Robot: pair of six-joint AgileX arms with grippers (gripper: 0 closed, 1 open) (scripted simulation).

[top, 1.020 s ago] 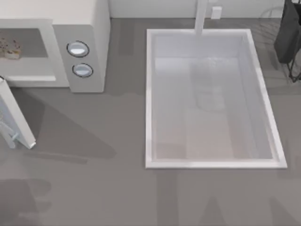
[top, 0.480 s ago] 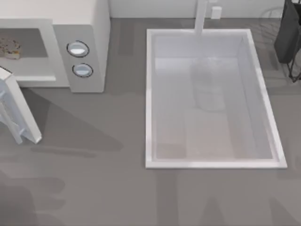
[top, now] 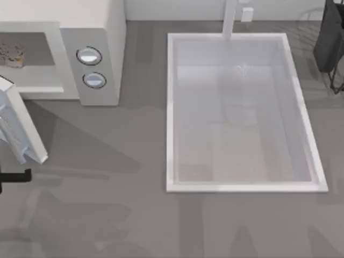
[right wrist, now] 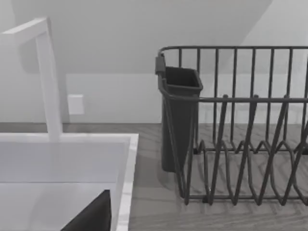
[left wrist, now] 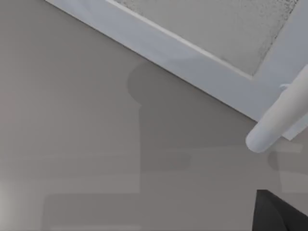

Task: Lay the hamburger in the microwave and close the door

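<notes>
The hamburger [top: 11, 54] already sits inside the microwave [top: 102, 32], toward the back of its open cavity, so closing is what remains. The door [top: 21, 131] stands swung out from the microwave's front, its long axis running away from the cavity across the worktop [top: 107, 215], bar handle [left wrist: 281, 115] on the outward face. The left tool [top: 16, 176] sits just beyond the door's free edge, probably placed to push it shut; whether its grip is wide or narrow I cannot tell

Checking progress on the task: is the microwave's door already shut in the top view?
No: the white-framed door swings out from the boxy off-white microwave, whose cavity holds the speckled tan hamburger.
</notes>
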